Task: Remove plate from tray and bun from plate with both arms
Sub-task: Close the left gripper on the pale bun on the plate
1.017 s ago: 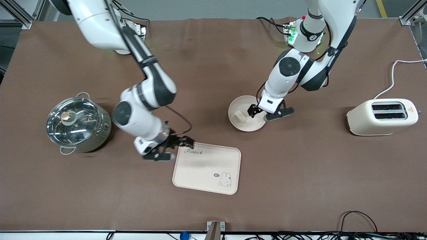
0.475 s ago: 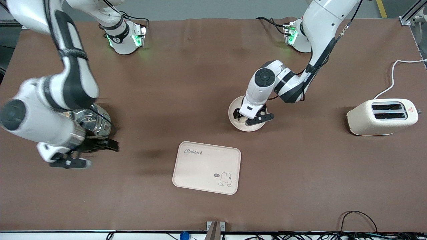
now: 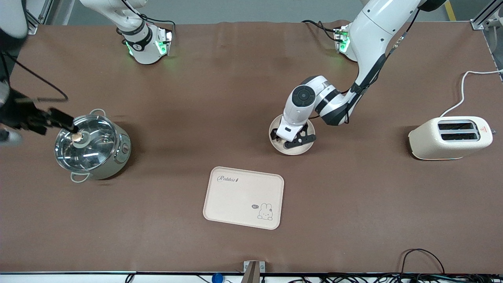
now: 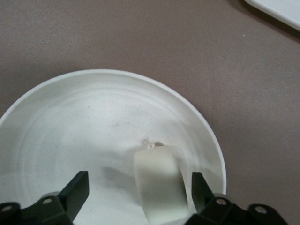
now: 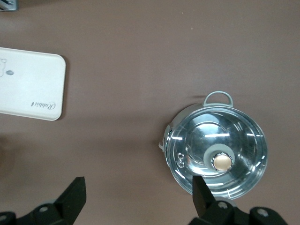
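The rectangular tray (image 3: 243,197) with a rabbit drawing is seen lying flat on the brown table (image 3: 353,204), nearest the front camera and roughly midway between the two ends. Farther from the camera, toward the right arm's end, a lidded steel pot (image 3: 92,144) is set upright, its glass lid topped by a round knob (image 3: 77,137). The right hand (image 5: 138,199) is held in the air over the table just beside the pot, at the very edge of the front view, with its fingers (image 5: 75,194) spread wide and nothing between them. Toward the left arm's end a cream toaster (image 3: 450,137) is placed, its white cord (image 3: 463,88) led away across the table. Between pot and toaster, farther from the camera than the tray, the plate (image 3: 291,149) is found resting on the table. The bun (image 4: 159,183) lies inside the plate, near its rim. The left hand (image 4: 140,190) is lowered into the plate, its two fingers (image 4: 77,190) set on either side of the bun; they are released, with a gap visible between each finger and the bun.
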Controlling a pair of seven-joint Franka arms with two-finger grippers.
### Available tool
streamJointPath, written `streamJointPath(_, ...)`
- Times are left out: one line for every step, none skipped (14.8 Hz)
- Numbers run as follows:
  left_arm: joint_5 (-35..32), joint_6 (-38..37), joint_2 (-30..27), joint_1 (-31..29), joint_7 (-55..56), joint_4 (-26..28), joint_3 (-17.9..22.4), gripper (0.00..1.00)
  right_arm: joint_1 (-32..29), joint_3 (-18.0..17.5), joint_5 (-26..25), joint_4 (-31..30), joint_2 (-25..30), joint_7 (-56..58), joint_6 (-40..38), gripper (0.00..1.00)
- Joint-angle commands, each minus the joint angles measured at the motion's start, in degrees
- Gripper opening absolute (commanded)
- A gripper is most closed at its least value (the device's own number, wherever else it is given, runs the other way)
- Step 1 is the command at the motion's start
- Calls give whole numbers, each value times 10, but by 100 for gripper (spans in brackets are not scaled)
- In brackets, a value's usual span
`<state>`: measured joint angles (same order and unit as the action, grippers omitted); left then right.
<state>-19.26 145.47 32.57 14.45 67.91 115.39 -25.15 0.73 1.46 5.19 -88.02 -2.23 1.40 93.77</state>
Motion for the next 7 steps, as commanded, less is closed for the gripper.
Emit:
streamJointPath(-17, -12, -1, 4, 18, -9, 2, 68, -13, -15, -19, -67, 71, 15, 10, 100)
streamJointPath(-17, -12, -1, 5, 19, -9, 2, 62, -12, -15, -26, -64, 72, 15, -2, 100)
streamJointPath(-17, -12, 0, 6, 19, -9, 2, 59, -12, -11, -31, -59, 73, 15, -15, 100)
streamJointPath(-16, -12, 0, 8, 19, -10, 2, 57, -13, -7, -32, -46, 72, 14, -37, 100)
streamJointPath(-16, -12, 0, 8, 19, -10, 2, 54, -14, -4, -34, -37, 69, 14, -46, 100)
streamJointPath(-15, -12, 1, 8, 19, -13, 2, 53, -14, -3, -39, -31, 67, 14, -46, 100)
streamJointPath(-16, -12, 1, 8, 19, -17, 2, 52, -13, -4, -40, -16, 65, 12, -46, 100)
